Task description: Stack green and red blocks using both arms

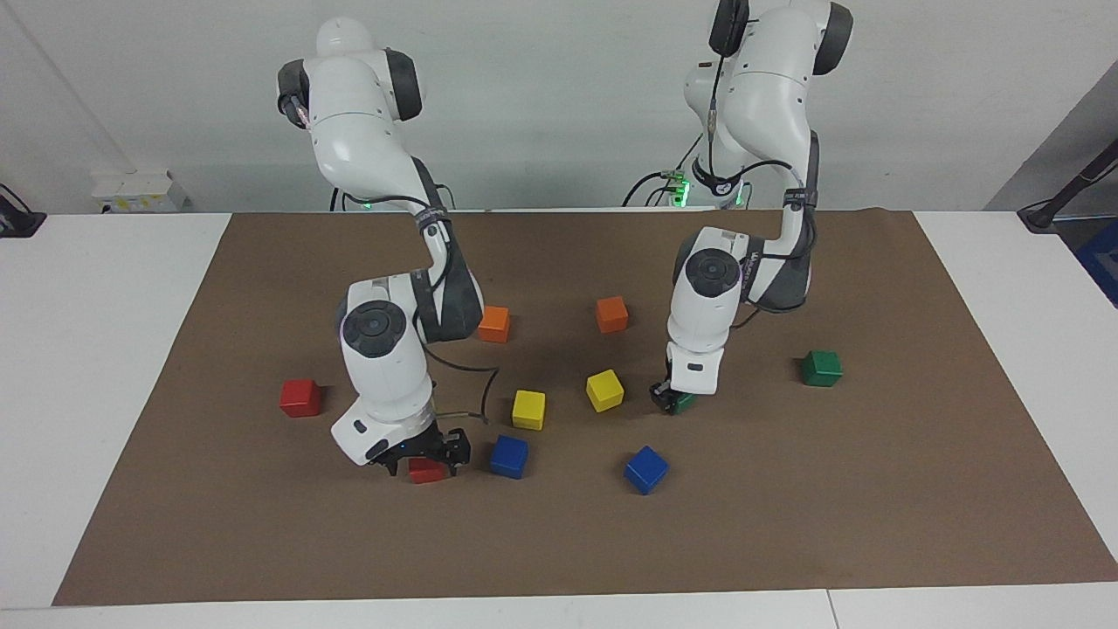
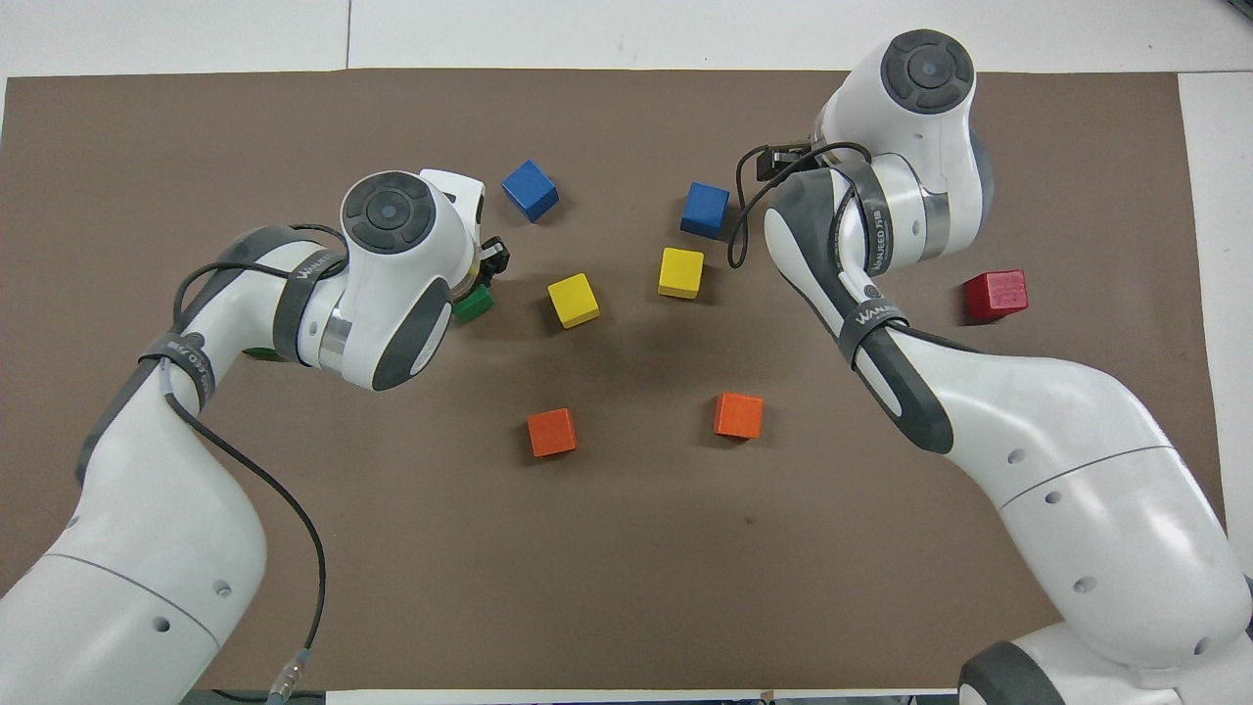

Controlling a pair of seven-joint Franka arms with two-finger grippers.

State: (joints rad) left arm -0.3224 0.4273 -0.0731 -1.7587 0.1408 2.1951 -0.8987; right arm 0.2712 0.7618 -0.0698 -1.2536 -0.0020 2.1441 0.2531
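My right gripper (image 1: 425,461) is open, just above a red block (image 1: 428,473). That block is hidden under the arm in the overhead view. The other red block (image 1: 300,397) lies alone toward the right arm's end of the table (image 2: 995,295). My left gripper (image 1: 671,400) is down at a green block (image 1: 685,403), which also shows in the overhead view (image 2: 473,304). The second green block (image 1: 822,368) sits alone toward the left arm's end. In the overhead view my left arm covers it almost entirely.
A brown mat (image 1: 873,524) covers the table. Two yellow blocks (image 1: 528,409) (image 1: 604,390) and two blue blocks (image 1: 508,456) (image 1: 645,469) lie between the grippers. Two orange blocks (image 1: 494,323) (image 1: 611,314) lie nearer to the robots.
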